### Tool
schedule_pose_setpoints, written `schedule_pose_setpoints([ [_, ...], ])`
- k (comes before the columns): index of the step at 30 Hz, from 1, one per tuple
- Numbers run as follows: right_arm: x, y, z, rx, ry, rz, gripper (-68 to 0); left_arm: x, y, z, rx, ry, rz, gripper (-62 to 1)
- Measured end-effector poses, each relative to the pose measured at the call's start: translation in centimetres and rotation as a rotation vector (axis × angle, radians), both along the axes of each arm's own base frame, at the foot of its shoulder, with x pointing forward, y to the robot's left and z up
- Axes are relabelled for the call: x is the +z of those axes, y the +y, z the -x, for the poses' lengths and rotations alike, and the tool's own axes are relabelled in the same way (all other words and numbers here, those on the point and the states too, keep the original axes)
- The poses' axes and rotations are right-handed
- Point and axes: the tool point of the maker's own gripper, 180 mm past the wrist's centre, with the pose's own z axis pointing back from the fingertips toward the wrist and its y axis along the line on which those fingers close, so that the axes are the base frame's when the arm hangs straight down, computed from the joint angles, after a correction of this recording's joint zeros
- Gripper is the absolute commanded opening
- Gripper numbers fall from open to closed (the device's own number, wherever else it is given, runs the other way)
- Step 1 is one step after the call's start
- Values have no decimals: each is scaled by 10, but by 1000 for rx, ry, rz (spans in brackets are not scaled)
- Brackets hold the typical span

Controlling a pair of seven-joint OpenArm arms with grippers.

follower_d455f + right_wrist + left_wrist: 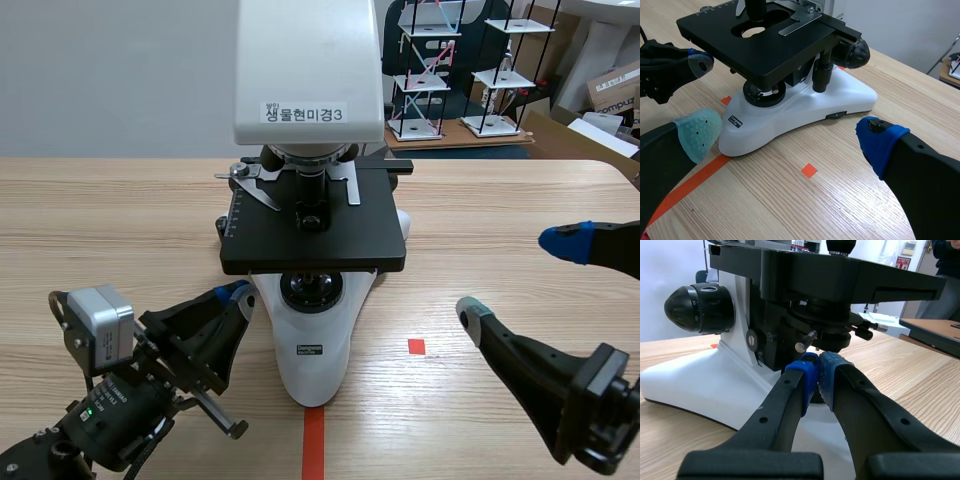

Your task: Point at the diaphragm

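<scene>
- The left gripper [817,371], fingers pressed together on nothing, points its tips just under the diaphragm [832,332].
- The diaphragm sits beneath the microscope's [315,350] black stage [320,240].
- The right gripper [789,137] hangs spread wide beside the white base, apart from it.

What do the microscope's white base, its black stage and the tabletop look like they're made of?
White curved microscope base: probably painted metal or moulded plastic; smooth, with a soft sheen. Black flat microscope stage: likely metal with matte black coating; thin crisp edges. Light wooden tabletop: wood or wood-look laminate; visible grain lines, low gloss.
</scene>
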Motion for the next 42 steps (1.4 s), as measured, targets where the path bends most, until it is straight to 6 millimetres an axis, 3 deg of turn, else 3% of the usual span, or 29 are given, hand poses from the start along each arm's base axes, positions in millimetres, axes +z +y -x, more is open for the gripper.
schedule_pose_setpoints([
  [11, 0, 0, 0, 0, 0, 0, -84, -18, -18, 9, -28, 9, -17, -568],
  [42, 0, 0, 0, 0, 0, 0, -84, -10, -25, 2, -18, -28, 21, -568],
])
